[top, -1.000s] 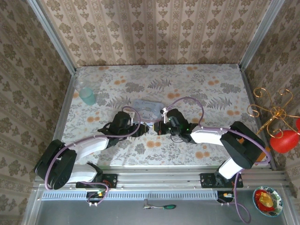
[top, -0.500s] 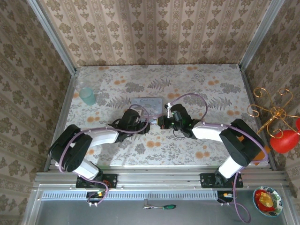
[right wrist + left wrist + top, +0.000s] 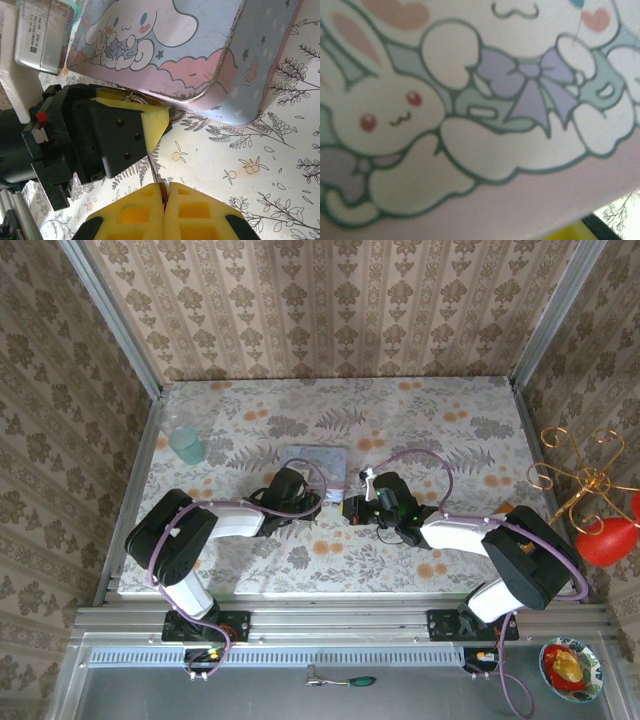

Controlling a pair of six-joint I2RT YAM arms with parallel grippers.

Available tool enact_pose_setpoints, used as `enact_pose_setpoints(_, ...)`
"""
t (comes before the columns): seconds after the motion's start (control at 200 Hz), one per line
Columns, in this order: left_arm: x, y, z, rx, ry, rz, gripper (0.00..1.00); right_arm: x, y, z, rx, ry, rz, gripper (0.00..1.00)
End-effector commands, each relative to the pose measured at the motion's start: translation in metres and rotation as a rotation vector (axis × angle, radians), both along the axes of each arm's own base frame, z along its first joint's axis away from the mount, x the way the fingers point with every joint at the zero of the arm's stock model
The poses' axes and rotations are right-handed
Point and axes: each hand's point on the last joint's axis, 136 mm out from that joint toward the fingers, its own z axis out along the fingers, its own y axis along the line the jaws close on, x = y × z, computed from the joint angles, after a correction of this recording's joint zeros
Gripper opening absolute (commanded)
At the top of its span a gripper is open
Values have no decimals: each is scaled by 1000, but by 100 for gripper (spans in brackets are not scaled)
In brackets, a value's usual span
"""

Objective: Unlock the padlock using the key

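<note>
Though right end effector (image 3: pixel 162 188) clamps, padlock's axis unclear.

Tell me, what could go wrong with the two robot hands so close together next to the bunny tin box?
1. The left gripper sits very close to the cartoon tin box, so it might shove the box away.
2. The right gripper seems to pinch the key with just its fingertips; that could slip out.
3. Both grippers are very close and might bump.
</note>
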Motion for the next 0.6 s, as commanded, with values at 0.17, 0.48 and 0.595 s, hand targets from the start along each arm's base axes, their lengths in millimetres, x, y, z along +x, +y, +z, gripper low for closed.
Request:
enact_pose_setpoints(0.17,-3,-7,23,-212,31,17,4,-9,5,5,91,36,-40,0)
enact_pose_setpoints(0.48,-22,-21,75,-543,263,20,0,-14,26,17,292,132,24,0)
enact_pose_setpoints(0.595,-24,-21,87,-621,293,43,0,-10,25,25,384,161,-4,0)
